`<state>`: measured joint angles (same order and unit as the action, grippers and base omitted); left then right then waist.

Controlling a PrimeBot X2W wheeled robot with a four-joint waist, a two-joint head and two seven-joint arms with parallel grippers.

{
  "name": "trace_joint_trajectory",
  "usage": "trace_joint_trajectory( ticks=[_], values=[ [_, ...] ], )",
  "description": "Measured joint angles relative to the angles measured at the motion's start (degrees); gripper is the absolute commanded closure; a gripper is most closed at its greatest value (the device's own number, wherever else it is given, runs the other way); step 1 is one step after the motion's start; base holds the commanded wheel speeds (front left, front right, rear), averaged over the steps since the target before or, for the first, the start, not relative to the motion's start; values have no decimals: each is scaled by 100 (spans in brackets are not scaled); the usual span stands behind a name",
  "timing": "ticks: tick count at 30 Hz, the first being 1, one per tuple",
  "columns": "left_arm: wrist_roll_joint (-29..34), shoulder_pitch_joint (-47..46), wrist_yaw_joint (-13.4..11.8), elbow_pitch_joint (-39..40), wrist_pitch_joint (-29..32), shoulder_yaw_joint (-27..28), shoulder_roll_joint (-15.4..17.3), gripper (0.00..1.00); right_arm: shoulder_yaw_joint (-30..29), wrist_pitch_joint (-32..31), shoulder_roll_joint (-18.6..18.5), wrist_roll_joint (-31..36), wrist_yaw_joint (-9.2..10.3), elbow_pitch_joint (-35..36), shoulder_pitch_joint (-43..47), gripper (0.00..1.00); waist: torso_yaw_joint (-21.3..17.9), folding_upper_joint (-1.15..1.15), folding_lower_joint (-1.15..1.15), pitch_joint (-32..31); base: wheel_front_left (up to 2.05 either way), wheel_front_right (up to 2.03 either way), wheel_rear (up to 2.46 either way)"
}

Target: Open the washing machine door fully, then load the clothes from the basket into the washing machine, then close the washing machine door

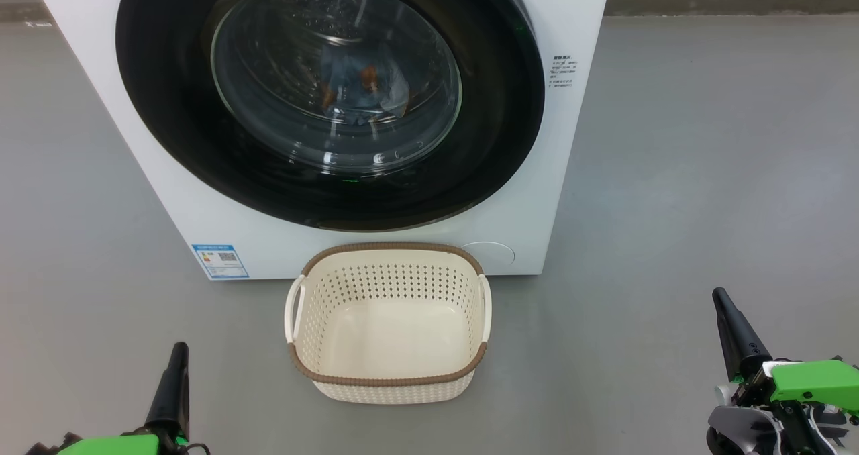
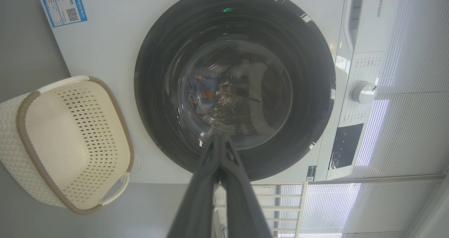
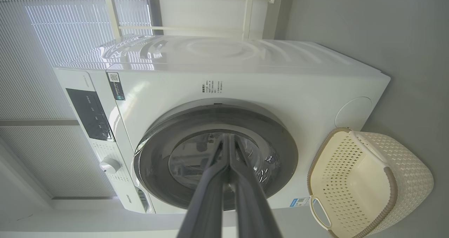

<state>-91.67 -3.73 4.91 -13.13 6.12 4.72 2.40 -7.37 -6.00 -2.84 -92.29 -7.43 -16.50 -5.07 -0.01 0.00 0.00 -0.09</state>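
your left gripper (image 1: 178, 356) had its two dark fingers pressed tight together, closed on themselves and not on any object. your right gripper (image 1: 723, 306) was shut the same way. both hung well above the grey floor (image 1: 704, 173) with their tips pointing ahead, and the right one leaned a little toward the left one.

between the two grippers and slightly ahead of their tips sat the basket (image 1: 392, 247), apart from both. its perforated walls and bare cream bottom showed inside the brown rim band. just past the basket's far rim rose the white front of the washing machine (image 1: 577, 139); you could not tell whether the two touched.

further ahead of the tips, the washing machine door (image 1: 168, 106) lay shut, flush against that front. behind its glass bowl the clothes (image 1: 362, 89) sat in the drum, blue with orange spots. a blue label (image 1: 219, 261) sat low on the front, ahead of the left tips.

open floor lay outside each gripper, and also between each gripper and the basket's side handles.
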Motion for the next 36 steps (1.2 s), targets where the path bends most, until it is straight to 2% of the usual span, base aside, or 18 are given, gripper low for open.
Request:
trace_joint_trajectory(
  ticks=[36],
  values=[
    [-3, -1, 0, 0, 0, 1, 0, 100, 5, 2, 0, -2, 4, 2, 0, 100, 0, 0, 0, 0, 0, 0, 0]
  ],
)
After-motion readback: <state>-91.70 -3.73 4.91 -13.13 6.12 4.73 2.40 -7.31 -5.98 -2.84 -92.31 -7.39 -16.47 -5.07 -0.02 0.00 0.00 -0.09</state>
